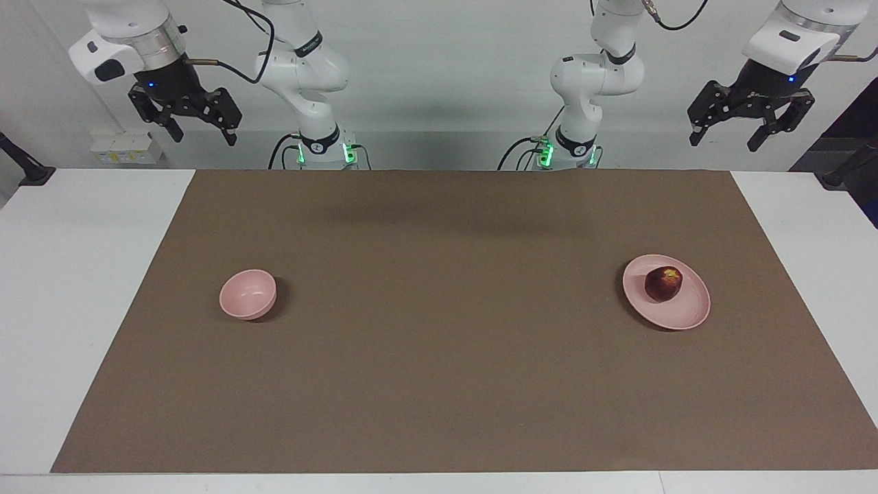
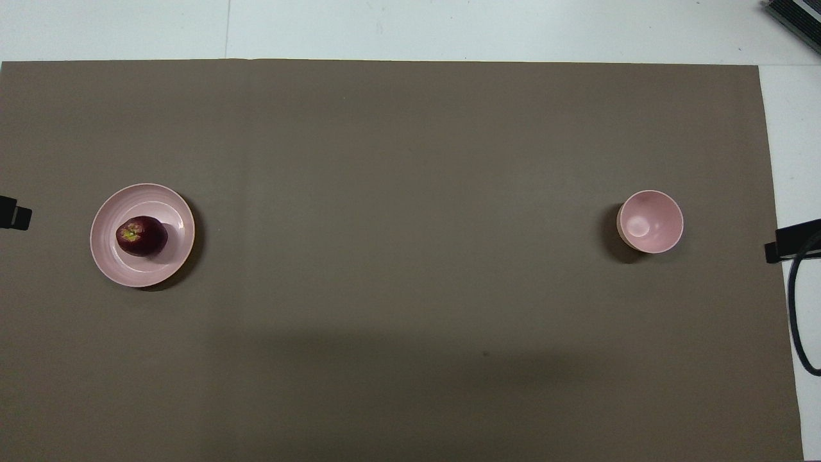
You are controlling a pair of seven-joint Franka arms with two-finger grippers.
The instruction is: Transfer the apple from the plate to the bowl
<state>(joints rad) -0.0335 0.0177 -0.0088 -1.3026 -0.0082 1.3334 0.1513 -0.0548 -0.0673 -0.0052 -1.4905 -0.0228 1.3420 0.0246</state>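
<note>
A dark red apple (image 1: 663, 284) (image 2: 142, 235) with a yellowish patch lies on a flat pale pink plate (image 1: 689, 312) (image 2: 173, 212) toward the left arm's end of the brown mat. A small deep pale pink bowl (image 1: 247, 294) (image 2: 650, 221) stands empty toward the right arm's end. My left gripper (image 1: 726, 136) hangs open, high up by its end of the table, apart from the plate. My right gripper (image 1: 204, 134) hangs open, high up by its end, apart from the bowl. Both arms wait. In the overhead view only dark tips show at the side edges.
A brown mat (image 1: 439, 357) (image 2: 410, 160) covers the middle of the white table (image 1: 82, 274). A black cable (image 2: 798, 308) loops at the right arm's end. A dark stand (image 1: 27, 168) sits at the table's corner by the right arm.
</note>
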